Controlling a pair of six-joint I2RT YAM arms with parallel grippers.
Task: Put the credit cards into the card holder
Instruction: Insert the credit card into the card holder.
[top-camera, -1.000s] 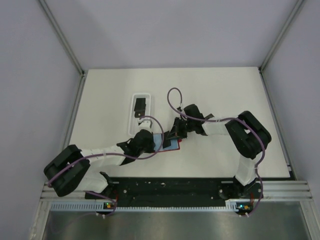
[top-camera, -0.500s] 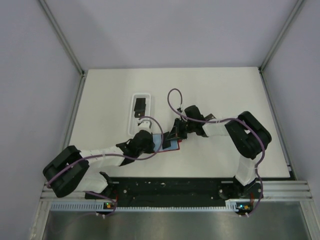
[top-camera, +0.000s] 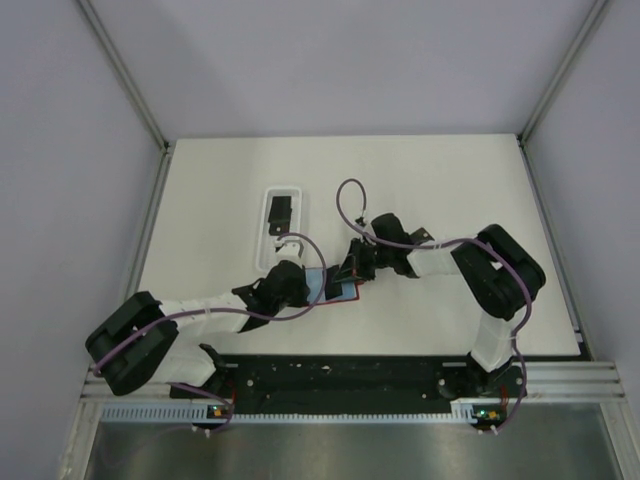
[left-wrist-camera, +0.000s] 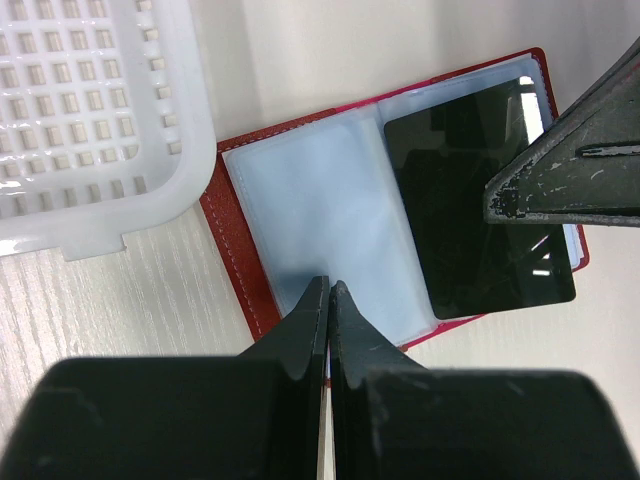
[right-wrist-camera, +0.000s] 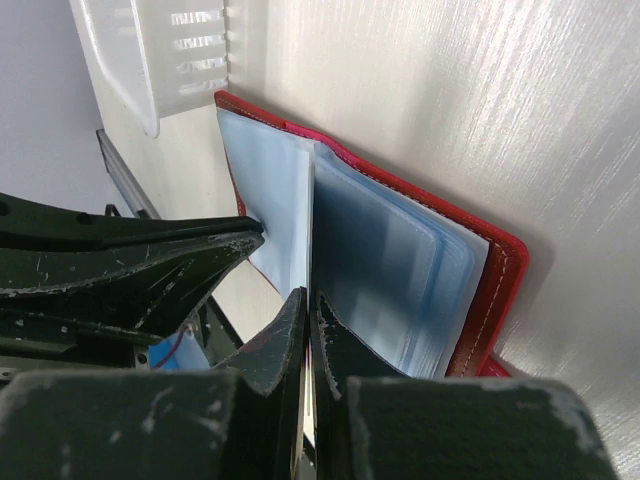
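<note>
The card holder (left-wrist-camera: 232, 262) lies open on the table, red cover down and pale blue sleeves up, also seen in the overhead view (top-camera: 347, 291). My left gripper (left-wrist-camera: 328, 289) is shut, with its tips resting on the left sleeve near the lower edge. A black credit card (left-wrist-camera: 470, 220) lies over the right half. My right gripper (right-wrist-camera: 308, 298) is shut on that card, which shows edge-on between its jaws and stands against the sleeves (right-wrist-camera: 400, 270). A second black credit card (top-camera: 281, 211) sits in the white tray.
A white perforated plastic tray (top-camera: 270, 237) stands just beyond the holder, and its corner (left-wrist-camera: 110, 215) nearly touches the red cover. The left gripper's fingers (right-wrist-camera: 150, 262) are close beside my right gripper. The table's right half (top-camera: 480, 180) is bare white surface.
The right arm has shifted very slightly to the right. The left arm and the card holder have not visibly moved.
</note>
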